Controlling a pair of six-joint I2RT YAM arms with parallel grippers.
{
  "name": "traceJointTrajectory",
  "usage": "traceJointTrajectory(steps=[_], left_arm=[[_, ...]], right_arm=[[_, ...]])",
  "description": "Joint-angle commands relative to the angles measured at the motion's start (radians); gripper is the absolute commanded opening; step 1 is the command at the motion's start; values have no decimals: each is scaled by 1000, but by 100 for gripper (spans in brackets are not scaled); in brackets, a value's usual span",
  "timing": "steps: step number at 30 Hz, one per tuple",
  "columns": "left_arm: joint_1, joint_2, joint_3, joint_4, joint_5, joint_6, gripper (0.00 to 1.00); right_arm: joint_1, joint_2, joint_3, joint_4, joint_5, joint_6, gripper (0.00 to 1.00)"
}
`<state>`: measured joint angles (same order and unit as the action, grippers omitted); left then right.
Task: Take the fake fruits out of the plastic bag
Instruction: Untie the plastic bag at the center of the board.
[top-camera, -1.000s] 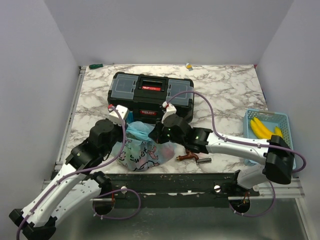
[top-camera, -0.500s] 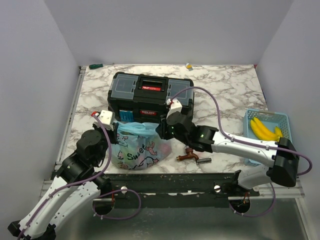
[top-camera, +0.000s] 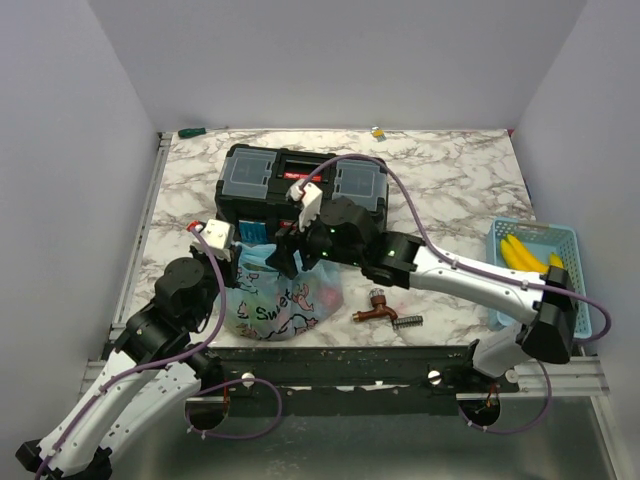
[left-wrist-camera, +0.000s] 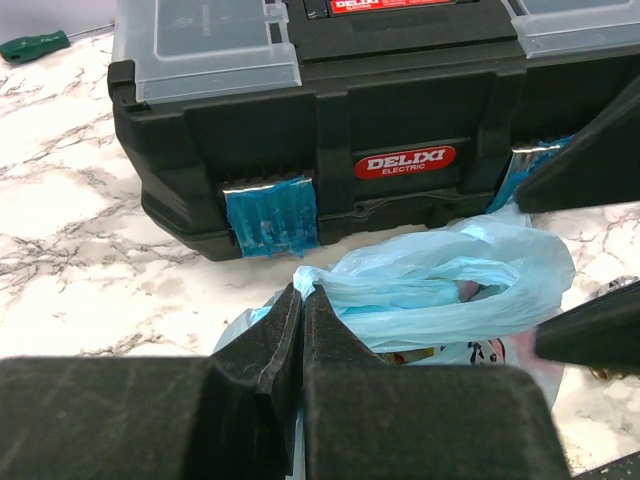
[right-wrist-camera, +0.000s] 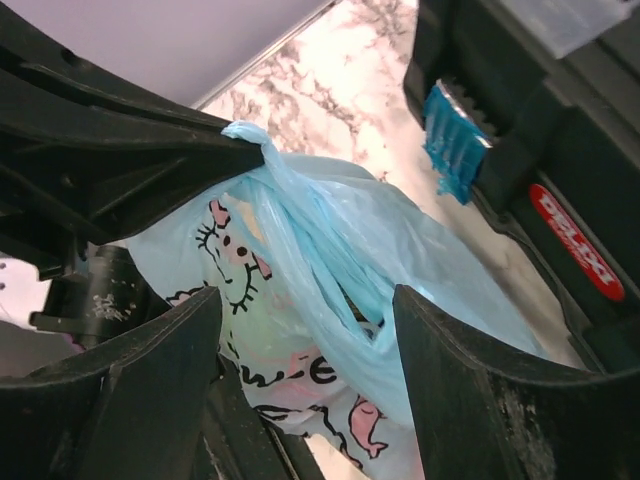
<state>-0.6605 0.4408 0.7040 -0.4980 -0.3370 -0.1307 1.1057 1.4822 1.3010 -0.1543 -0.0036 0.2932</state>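
right gripper (right-wrist-camera: 305, 305) just swung in over the plastic bag (left-wrist-camera: 450, 285), jaws spread wide, left gripper (left-wrist-camera: 302, 300) pinching its handle (left-wrist-camera: 325, 275), so a bag grab looks close

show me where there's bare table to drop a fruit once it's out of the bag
Widest bare marble lies between the toolbox and the basket; another patch left of the toolbox. Crowded in front: plastic bag, left end effector, right end effector, tap and spring.
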Motion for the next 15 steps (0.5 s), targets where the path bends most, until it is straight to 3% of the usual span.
traceJointTrajectory(steps=[1, 3, 5, 11, 12, 15], left_arm=[[4, -8, -9, 29, 33, 12, 0], [3, -9, -9, 29, 38, 13, 0], [3, -11, -8, 30, 40, 13, 0], [3, -23, -9, 29, 15, 10, 0], [4, -28, -10, 28, 7, 9, 0], [4, -41, -10, 26, -14, 5, 0]], right_arm=[[18, 111, 54, 8, -105, -59, 72], [28, 143, 71, 12, -63, -57, 70], [34, 164, 84, 1, 23, -41, 60], [35, 91, -23, 47, 238, 45, 6], [35, 58, -53, 61, 279, 71, 1], [34, -54, -175, 114, 412, 172, 1]])
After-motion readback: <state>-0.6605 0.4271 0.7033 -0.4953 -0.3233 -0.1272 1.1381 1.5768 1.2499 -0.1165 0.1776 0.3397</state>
